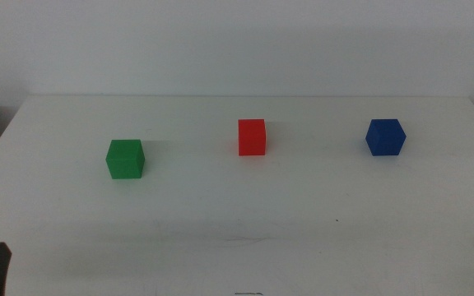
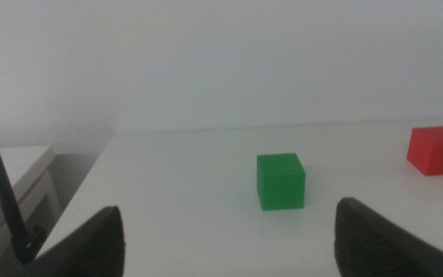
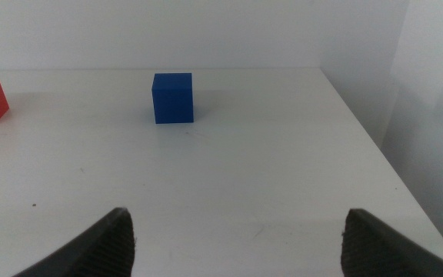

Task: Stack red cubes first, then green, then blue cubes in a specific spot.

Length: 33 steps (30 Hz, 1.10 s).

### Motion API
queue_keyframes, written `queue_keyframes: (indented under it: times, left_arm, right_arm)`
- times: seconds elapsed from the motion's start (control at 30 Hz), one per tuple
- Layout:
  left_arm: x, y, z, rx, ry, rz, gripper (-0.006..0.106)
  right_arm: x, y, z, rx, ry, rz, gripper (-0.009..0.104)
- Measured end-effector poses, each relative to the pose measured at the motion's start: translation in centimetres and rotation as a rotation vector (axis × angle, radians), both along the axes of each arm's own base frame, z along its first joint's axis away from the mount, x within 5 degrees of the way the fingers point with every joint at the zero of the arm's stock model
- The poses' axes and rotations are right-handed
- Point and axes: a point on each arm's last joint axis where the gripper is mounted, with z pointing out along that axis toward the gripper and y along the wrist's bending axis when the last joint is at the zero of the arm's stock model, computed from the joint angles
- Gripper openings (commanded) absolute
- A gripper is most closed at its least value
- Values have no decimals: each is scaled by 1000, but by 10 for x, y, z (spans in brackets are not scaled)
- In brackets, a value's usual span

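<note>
Three cubes sit in a rough row across the white table (image 1: 245, 222), well apart from one another, each resting flat on the surface. From the middle view: green cube (image 1: 125, 159) at left, red cube (image 1: 252, 137) near centre and slightly farther back, blue cube (image 1: 384, 136) at right. None stacked; none touched by either arm.

Left gripper (image 2: 229, 238): low at the near left corner of the table, only a dark jaw tip visible at the bottom edge of the middle view. Held level over the tabletop and aimed forward at the green cube, which lies ahead between the lines of its jaws, well clear of them. Jaws spread wide, nothing between them. Red cube visible off to one side in this wrist view.

Right gripper (image 3: 237, 238): out of the middle view. Wrist camera shows it low over the table's right side, facing the blue cube, which stands well ahead. Jaws wide apart, empty.
</note>
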Motion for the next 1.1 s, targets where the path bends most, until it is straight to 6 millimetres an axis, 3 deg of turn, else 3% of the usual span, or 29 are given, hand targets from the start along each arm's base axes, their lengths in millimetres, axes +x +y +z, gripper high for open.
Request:
queue_keyframes:
  times: [0.07,0.2,0.4,0.5,0.67,0.8,1.1]
  left_arm:
    - [1,0,9,0,17,0,93]
    - [12,-1,48,3,82,-15,93]
    - [44,-7,118,15,282,-61,93]
    - [62,-10,137,21,431,-70,93]
    - [92,-13,141,20,668,-67,93]
    - [113,-14,131,25,764,-66,93]
    - [135,-16,110,25,877,-62,93]
  right_arm:
    - [0,0,0,0,0,0,94]
    - [0,0,0,0,0,0,94]
    - [0,0,0,0,0,0,94]
    - [0,0,0,0,0,0,94]
    - [0,0,0,0,0,0,94]
    - [0,0,0,0,0,0,94]
    - [0,0,0,0,0,0,94]
